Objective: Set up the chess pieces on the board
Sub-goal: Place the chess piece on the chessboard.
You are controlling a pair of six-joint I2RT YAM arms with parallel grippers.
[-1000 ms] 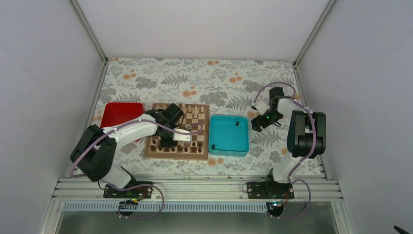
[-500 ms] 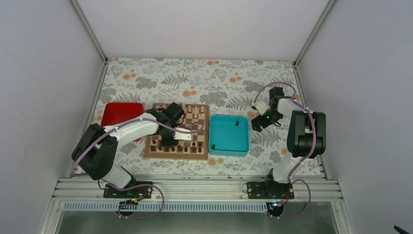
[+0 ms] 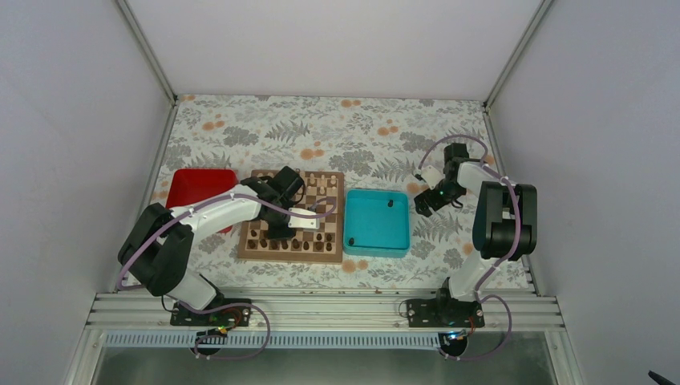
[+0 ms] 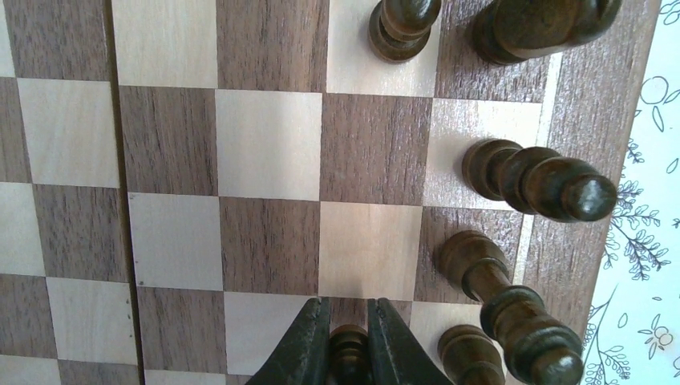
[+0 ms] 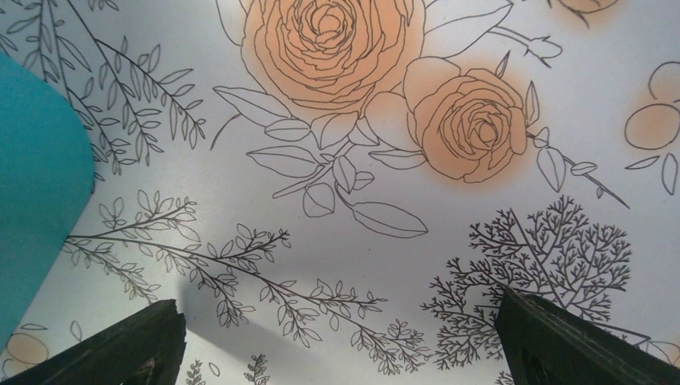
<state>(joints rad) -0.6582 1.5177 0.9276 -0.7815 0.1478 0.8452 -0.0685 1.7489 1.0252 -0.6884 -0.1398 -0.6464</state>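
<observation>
Left jaws are clenched on one dark piece (image 4: 350, 354), gripping both flanks of its upper part at 6 o'clock in the left wrist view. That view does not show whether the base touches the board (image 4: 269, 144).

Right jaws are released, spread wide and holding nothing. They hang over the floral desk (image 5: 361, 241), with a corner of the teal tray (image 5: 32, 184) at 9 o'clock.

**Location of parts**
- The dark chess pieces (image 4: 553, 180) stand in two files along the 3 o'clock side of the left wrist view, next to the tan border. Seen from overhead, these are the rows on the board's 6 o'clock side.
- The pale pieces (image 3: 321, 185) occupy the board's 12 o'clock side.
- The teal tray lies just beside the board at 3 o'clock. Two dark pieces lie in it, one near its 12 o'clock wall and one near its lower-left corner.
- The red tray (image 3: 196, 188) lies at about 10 o'clock from the board.

**Handling characteristics (assessed)**
- Each piece appears to be turned wood, so it is probably light and rigid, with a smooth glossy surface.
- The round section is likely to slip or rotate under an off-centre grip.
- The narrow base means a piece will probably topple at a light sideways touch.

**Recommended hold**
- Grip across the neck, just under the head, with the axis kept vertical.
- Neighbouring pieces stand close at 3 o'clock in the left wrist view. Moving in or out from the open 9 o'clock side looks safest.
</observation>
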